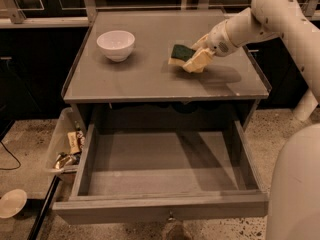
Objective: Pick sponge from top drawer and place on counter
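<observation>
The sponge [181, 52], dark green on top with pale yellow foam below, is held by my gripper [192, 57] over the right middle of the grey counter [150, 79], at or just above its surface. The gripper's pale fingers [199, 60] are starting to open at the sponge's right side. My white arm reaches in from the upper right. The top drawer [160, 206] stands pulled fully open below the counter, and its inside shows nothing in it.
A white bowl [116, 44] stands at the counter's back left. A clear plastic bin of clutter [66, 146] sits on the floor left of the drawer. A white disc [12, 203] lies at the lower left. My white base [295, 194] fills the lower right.
</observation>
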Action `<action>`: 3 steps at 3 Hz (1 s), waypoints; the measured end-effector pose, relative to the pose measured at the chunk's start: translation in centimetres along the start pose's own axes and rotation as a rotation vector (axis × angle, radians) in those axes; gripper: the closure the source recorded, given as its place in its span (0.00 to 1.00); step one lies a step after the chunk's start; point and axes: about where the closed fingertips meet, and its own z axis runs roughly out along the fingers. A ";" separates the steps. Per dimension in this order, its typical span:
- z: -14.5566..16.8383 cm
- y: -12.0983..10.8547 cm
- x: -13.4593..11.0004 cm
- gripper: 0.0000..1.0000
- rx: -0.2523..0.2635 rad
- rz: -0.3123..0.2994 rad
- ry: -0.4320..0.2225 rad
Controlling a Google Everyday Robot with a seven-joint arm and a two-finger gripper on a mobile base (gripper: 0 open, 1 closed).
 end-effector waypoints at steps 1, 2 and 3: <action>0.0 0.0 0.0 0.59 0.000 0.000 0.000; 0.0 0.0 0.0 0.36 0.000 0.000 0.000; 0.0 0.0 0.0 0.12 0.000 0.000 0.000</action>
